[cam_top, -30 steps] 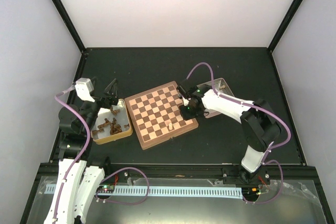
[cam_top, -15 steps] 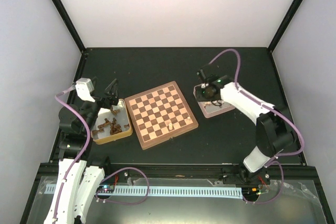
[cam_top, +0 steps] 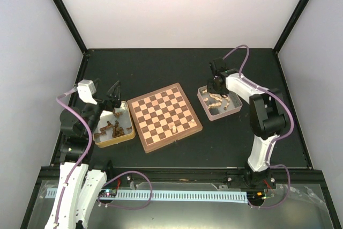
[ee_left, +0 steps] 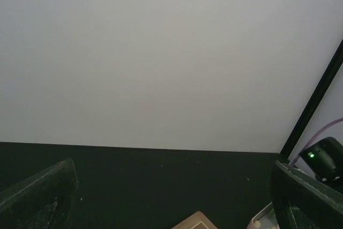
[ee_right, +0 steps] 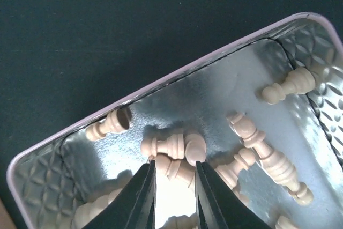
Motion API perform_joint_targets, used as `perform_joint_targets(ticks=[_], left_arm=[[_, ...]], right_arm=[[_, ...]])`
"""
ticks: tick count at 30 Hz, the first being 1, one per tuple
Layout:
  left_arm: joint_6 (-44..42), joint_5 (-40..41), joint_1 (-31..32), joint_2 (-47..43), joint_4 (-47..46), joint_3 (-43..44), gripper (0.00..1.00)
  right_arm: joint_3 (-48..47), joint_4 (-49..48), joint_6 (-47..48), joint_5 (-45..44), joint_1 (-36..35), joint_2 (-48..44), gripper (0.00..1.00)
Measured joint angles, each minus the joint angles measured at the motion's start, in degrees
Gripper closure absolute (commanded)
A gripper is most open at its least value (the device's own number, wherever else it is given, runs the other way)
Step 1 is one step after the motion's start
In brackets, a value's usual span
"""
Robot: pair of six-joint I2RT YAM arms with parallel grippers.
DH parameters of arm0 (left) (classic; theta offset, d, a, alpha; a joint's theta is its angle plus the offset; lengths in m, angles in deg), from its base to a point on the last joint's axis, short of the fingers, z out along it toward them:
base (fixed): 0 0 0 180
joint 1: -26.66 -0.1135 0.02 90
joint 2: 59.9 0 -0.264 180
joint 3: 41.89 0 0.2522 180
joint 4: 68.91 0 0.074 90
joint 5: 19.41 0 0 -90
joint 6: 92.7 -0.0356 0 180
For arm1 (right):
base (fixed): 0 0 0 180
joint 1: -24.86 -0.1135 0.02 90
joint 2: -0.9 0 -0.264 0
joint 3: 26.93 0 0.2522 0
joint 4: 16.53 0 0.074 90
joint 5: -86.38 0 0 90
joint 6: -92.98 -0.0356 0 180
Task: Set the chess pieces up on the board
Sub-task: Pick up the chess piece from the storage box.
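Observation:
The board lies in the middle of the table with two cream pieces standing near its front edge. Several more chess pieces lie loose in a metal tray right of the board. My right gripper is above that tray, its jaws narrowed over a lying cream piece that still rests on the tray floor. My left gripper hangs open and empty above the far edge of the left tray. In the left wrist view its fingers frame bare table and the board's corner.
The left tray holds several dark brown pieces. Black frame posts and pale walls close in the table at the back and sides. In the right wrist view, pieces crowd close to the right finger.
My right gripper has swung from the board's right side back over the right tray. The left arm has stayed still.

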Motion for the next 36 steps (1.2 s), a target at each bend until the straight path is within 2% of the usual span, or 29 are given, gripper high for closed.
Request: perform_joint_targets(ticks=[5, 18, 25, 30, 36], left_arm=[[-0.02, 0.02, 0.0, 0.0, 0.0, 0.0, 0.01], [-0.02, 0.02, -0.39, 0.0, 0.0, 0.0, 0.01], [-0.02, 0.02, -0.44, 0.0, -0.02, 0.0, 0.01], [-0.02, 0.02, -0.48, 0.0, -0.02, 0.0, 0.01], [-0.02, 0.0, -0.48, 0.0, -0.02, 0.0, 0.01]], right_arm=[[-1.03, -0.22, 0.0, -0.59, 0.33, 3.74, 0.79], [-1.95, -0.33, 0.31, -1.01, 1.57, 6.64, 0.83], [-2.69, -0.59, 0.98, -1.05, 1.86, 7.13, 0.94], [-2.19, -0.76, 1.05, -1.33, 1.9, 6.36, 0.94], [0.26, -0.48, 1.03, -1.57, 1.9, -0.61, 0.94]])
